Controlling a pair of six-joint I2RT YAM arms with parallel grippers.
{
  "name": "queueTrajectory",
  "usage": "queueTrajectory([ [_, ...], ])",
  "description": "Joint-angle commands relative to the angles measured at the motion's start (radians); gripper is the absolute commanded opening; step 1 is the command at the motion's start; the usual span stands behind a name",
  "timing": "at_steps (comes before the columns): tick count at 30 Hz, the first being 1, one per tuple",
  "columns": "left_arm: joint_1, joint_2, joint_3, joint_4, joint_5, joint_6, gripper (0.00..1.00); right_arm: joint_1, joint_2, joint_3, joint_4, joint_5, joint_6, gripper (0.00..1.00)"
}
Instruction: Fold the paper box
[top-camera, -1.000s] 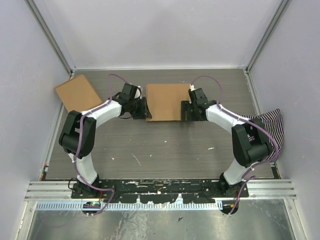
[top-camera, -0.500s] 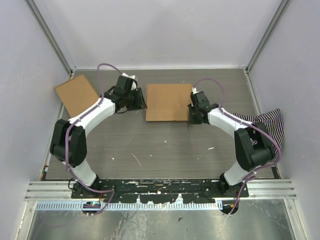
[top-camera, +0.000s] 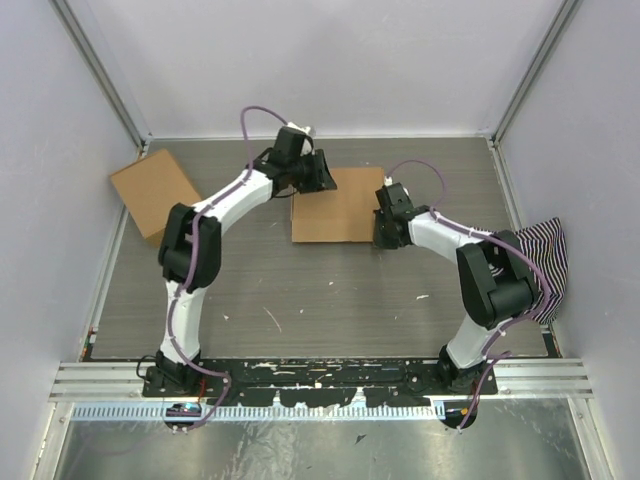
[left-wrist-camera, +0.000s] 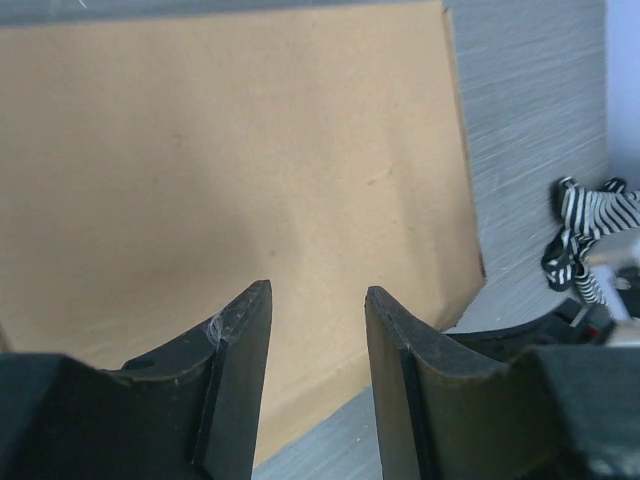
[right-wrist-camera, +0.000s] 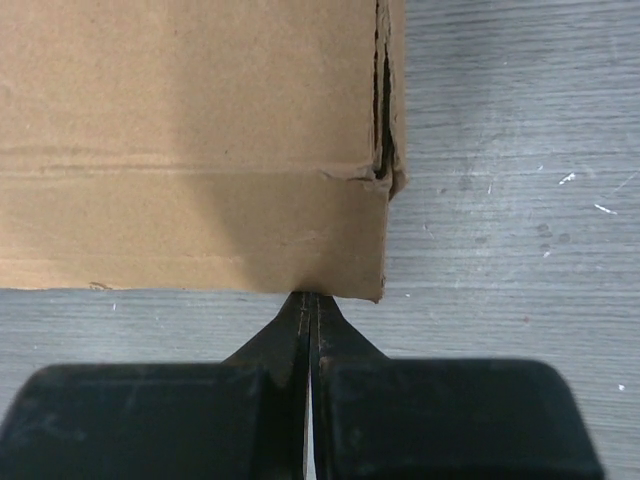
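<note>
Closing up the paper box (top-camera: 338, 205) looks to be the step in hand: it lies as a flat, shallow brown slab on the table (top-camera: 300, 290), its broad top panel down, with no flap standing that I can see. The left gripper (left-wrist-camera: 317, 290) hovers over that panel, jaws apart with nothing between them; in its wrist view bare cardboard fills everything ahead of the fingertips, and the box's edge runs off to the right of the right-hand finger, where grey table and a striped cloth (left-wrist-camera: 590, 215) show. The right gripper (right-wrist-camera: 310, 298) has its jaws pressed together on nothing, the tips touching the box's side wall just short of a corner. Directly ahead of them run crease lines, and beyond and to the right a dark slit gapes at the corner where the layers have not seated. Judging from that, the fold is nearly done, and the next move calls for the left jaws to come down on the panel and hold it flat while the right tips push the wall or its tab home into the slit. The closed right jaws would have to part if a tab needs pinching. In the overhead view the left arm reaches far forward and across to the box's far left corner, wrist bent down; the right arm is folded at the elbow, its wrist low beside the box's near right corner. A second carton (top-camera: 155, 190) sits well apart from both jaws.
</note>
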Motion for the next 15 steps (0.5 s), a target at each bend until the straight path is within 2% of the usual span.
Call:
queueTrajectory([
  [1, -0.02, 0.097, 0.109, -0.051, 0.063, -0.013, 0.49, 0.001, 0.017, 0.045, 0.108, 0.028, 0.039, 0.01],
  [10, -0.029, 0.242, 0.277, -0.26, 0.216, 0.073, 0.42, 0.001, 0.124, 0.134, 0.184, 0.021, 0.054, 0.01],
  [15, -0.045, 0.259, 0.252, -0.303, 0.258, 0.118, 0.39, 0.001, 0.181, 0.173, 0.281, -0.052, 0.078, 0.01],
])
